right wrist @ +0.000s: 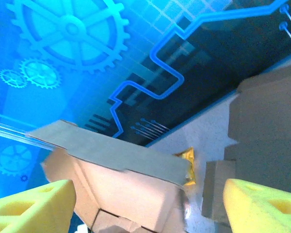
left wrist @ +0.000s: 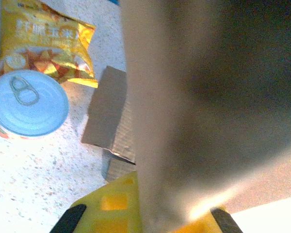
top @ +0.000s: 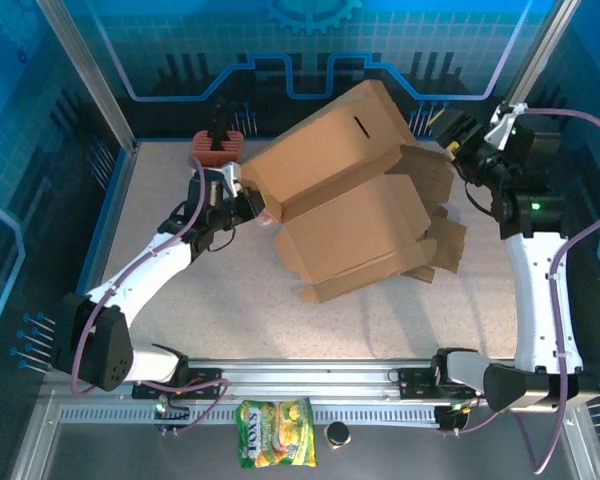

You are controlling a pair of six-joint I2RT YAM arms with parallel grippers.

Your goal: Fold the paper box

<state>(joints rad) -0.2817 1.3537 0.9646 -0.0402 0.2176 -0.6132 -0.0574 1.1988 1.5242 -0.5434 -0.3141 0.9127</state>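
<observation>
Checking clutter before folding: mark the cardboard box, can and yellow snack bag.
cardboard box [top: 330, 165], top view, upper panel
can [left wrist: 29, 104], left wrist view, blue lid
yellow snack bag [left wrist: 48, 39], left wrist view, printed front

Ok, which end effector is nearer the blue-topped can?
Left. The left end effector, shut on the cardboard box, has the can just beside it on the table; the right end effector is open across the box.
</observation>
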